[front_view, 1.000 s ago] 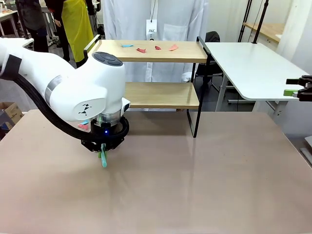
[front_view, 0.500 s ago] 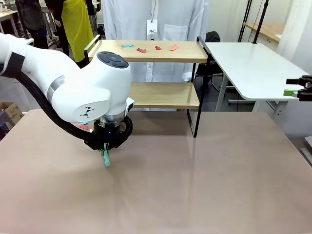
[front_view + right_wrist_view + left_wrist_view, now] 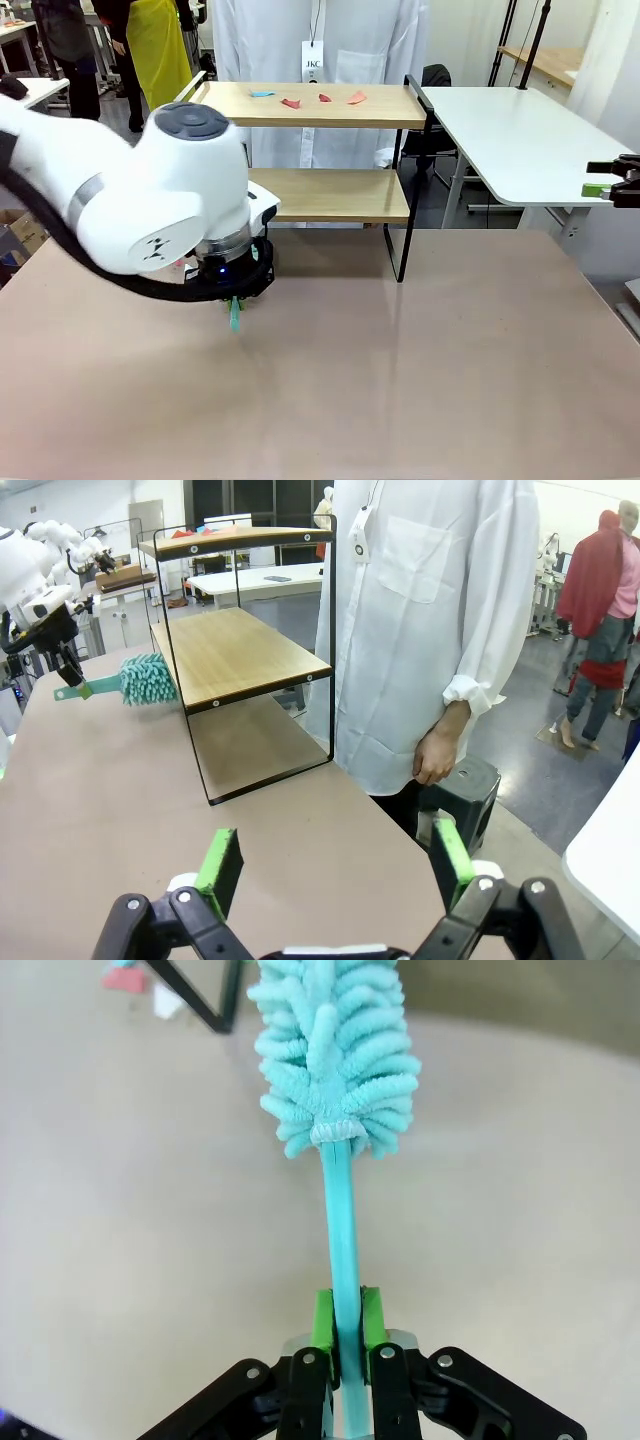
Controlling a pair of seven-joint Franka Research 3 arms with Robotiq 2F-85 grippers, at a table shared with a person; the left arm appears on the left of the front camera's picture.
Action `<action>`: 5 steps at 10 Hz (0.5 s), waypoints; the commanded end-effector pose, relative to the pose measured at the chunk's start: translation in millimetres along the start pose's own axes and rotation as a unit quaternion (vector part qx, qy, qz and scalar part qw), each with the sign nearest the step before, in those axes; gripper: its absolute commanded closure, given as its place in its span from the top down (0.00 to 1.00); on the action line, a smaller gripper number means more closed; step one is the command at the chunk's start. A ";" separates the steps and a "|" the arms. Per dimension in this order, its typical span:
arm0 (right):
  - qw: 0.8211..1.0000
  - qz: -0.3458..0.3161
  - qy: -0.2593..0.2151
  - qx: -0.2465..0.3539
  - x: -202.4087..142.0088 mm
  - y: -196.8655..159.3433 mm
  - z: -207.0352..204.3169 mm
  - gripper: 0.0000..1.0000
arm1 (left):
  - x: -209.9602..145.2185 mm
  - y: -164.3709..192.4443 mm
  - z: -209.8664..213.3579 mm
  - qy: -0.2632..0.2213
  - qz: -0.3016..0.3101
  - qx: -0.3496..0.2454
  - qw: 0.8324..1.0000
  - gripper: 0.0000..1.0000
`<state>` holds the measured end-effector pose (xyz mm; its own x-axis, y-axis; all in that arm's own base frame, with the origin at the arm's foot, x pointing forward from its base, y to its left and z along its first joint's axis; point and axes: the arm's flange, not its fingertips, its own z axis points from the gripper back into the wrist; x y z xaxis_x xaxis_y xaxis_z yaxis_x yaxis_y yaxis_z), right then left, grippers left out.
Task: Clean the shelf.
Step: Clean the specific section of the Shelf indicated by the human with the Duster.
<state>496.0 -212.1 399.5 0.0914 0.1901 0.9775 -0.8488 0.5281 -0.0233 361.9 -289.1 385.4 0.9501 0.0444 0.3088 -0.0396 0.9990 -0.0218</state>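
Table [image 3: 420,390]: shelf [image 3: 330,195] seemingly beyond left gripper [image 3: 346,1322]

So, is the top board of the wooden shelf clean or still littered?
Littered: several small red scraps and one blue scrap lie on the top board of the light wooden two-tier shelf with a black metal frame.

Robotics laboratory hall. A person in a white lab coat [image 3: 360,40] with a lanyard badge [image 3: 312,62] stands at the beige test table [image 3: 400,380]. White workbenches [image 3: 510,140], black stands [image 3: 535,40] and open grey floor [image 3: 540,770] lie beyond.
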 end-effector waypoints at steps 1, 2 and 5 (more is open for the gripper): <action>1.000 0.002 -0.002 0.000 2.7 1.5 -0.7 1.00 | -12.0 33.7 4.4 0.020 -0.068 -0.045 0.997 0.13; 1.000 0.002 -0.002 0.000 2.7 1.5 -0.7 1.00 | -16.7 40.4 6.9 0.015 -0.097 -0.052 0.994 0.13; 1.000 0.002 -0.002 0.000 2.7 1.5 -0.7 1.00 | -19.1 69.7 21.6 -0.007 -0.200 -0.072 0.977 0.13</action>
<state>496.0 -212.2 399.5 0.0914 0.1901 0.9775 -0.8488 0.5282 -0.0233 344.7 -245.3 389.3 0.9024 -0.2927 0.3162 0.3124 0.9499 -0.0122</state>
